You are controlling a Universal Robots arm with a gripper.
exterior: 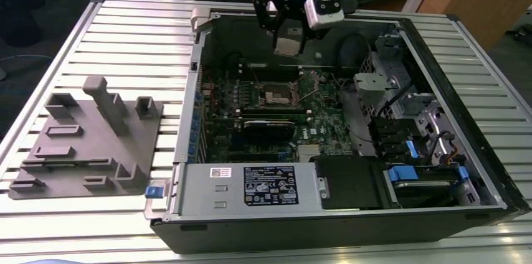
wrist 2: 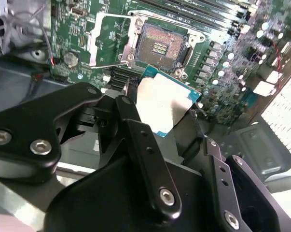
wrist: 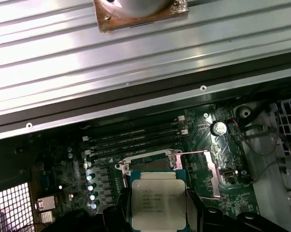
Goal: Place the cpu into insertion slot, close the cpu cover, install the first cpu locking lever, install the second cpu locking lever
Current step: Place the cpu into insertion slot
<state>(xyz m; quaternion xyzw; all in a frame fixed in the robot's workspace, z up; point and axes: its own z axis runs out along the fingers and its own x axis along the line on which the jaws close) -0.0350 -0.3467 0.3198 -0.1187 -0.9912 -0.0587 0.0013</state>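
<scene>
Resting on slatted grey metal surface (exterior: pixel 124 27): open black computer tower (exterior: pixel 332 233). Above its green board, black end effector (exterior: pixel 287 40) clenched on edges of small flat silver-topped square cpu (wrist 2: pixel 164 104), apart from bare square black insertion slot (wrist 2: pixel 159 46). Likely light, stiff, fragile underneath; edge grip safest.

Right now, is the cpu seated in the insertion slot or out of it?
Out. The cpu is clamped between the jaws of the gripper above the board; the insertion slot shows bare contacts.
</scene>
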